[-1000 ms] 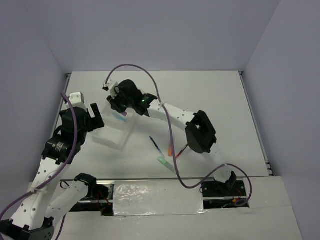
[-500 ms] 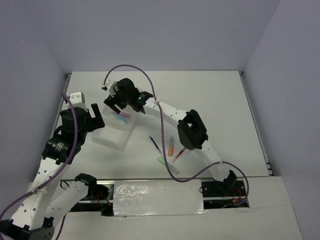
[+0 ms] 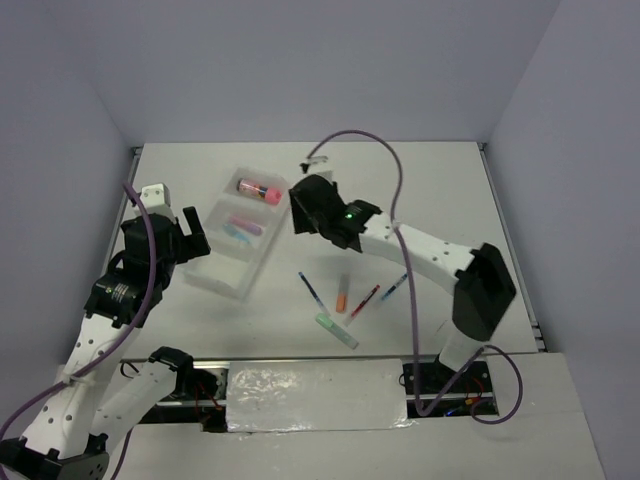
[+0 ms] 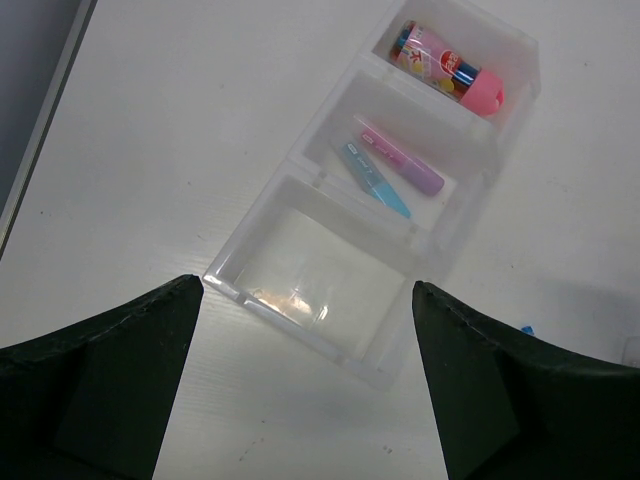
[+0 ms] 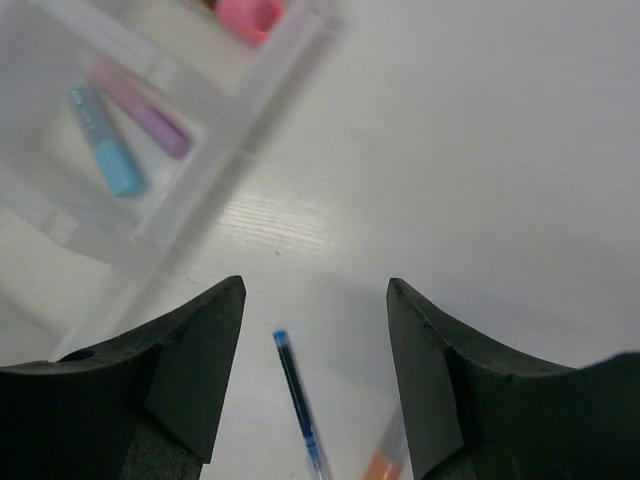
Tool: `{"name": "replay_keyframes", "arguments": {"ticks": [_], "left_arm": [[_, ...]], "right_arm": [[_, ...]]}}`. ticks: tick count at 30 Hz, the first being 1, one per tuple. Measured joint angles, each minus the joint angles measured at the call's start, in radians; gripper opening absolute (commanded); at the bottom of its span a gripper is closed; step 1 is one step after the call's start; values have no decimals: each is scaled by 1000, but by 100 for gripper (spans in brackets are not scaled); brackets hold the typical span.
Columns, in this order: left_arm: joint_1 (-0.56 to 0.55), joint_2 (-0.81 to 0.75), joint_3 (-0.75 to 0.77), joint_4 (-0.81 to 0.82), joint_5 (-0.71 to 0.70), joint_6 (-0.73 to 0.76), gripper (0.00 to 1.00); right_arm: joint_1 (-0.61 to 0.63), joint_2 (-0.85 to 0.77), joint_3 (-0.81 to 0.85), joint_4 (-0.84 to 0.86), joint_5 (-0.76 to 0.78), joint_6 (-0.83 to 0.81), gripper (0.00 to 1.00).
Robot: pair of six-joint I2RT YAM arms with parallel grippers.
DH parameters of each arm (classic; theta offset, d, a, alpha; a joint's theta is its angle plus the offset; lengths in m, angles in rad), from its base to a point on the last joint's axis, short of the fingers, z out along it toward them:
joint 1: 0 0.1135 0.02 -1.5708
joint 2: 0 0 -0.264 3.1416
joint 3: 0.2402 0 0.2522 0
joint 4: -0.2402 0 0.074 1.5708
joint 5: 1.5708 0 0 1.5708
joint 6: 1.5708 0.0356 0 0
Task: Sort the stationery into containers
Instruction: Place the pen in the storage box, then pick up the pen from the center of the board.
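Observation:
The clear three-compartment tray (image 3: 216,286) lies left of centre. Its far compartment holds the pink-red tube (image 3: 258,189). Its middle compartment holds the blue highlighter (image 3: 236,232) and purple highlighter (image 3: 249,226); the near one is empty. A thin blue pen (image 3: 311,291), orange highlighter (image 3: 341,298), red pen (image 3: 365,300), second blue pen (image 3: 395,288) and green highlighter (image 3: 335,331) lie loose on the table. My right gripper (image 3: 300,208) (image 5: 315,290) is open and empty, just right of the tray, above the blue pen (image 5: 298,400). My left gripper (image 3: 180,240) (image 4: 305,290) is open and empty at the tray's near end (image 4: 300,330).
White walls close the table at the back and both sides. The right arm's purple cable (image 3: 395,190) loops over the table behind the arm. The arm bases and a taped strip (image 3: 315,385) sit along the near edge.
My right gripper has drawn back to the right from above the tray, uncovering the tube's compartment and the two highlighters. The left arm has not moved.

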Motion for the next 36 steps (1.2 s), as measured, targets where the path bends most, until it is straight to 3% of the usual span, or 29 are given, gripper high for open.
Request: {"name": "replay_keyframes", "arguments": {"ticks": [4, 10, 16, 17, 20, 23, 27, 28, 29, 32, 36], "left_arm": [[2, 6, 0, 0, 8, 0, 99], [4, 9, 0, 0, 11, 0, 99], [5, 29, 0, 0, 15, 0, 99], [5, 30, 0, 0, 16, 1, 99], [5, 30, 0, 0, 16, 1, 99], [5, 30, 0, 0, 16, 4, 99], [5, 30, 0, 0, 16, 16, 99], [5, 30, 0, 0, 16, 17, 99], [5, 30, 0, 0, 16, 18, 99], [5, 30, 0, 0, 16, 18, 99], [5, 31, 0, 0, 16, 18, 99]], "right_arm": [[-10, -164, -201, -43, 119, 221, 66], [-8, -166, -462, -79, 129, 387, 63], [10, -166, -579, -71, 102, 477, 57], [11, -165, -588, -64, 93, 484, 50], [13, -146, -595, -28, 65, 496, 48], [13, -100, -591, 14, 47, 497, 16], [13, -92, -576, 22, 46, 496, 15], [13, -89, -568, 15, 47, 493, 11], [13, -85, -556, 9, 49, 489, 0], [13, -82, -505, 14, 51, 428, 0], [13, -81, -398, 114, -53, 193, 2]]}}
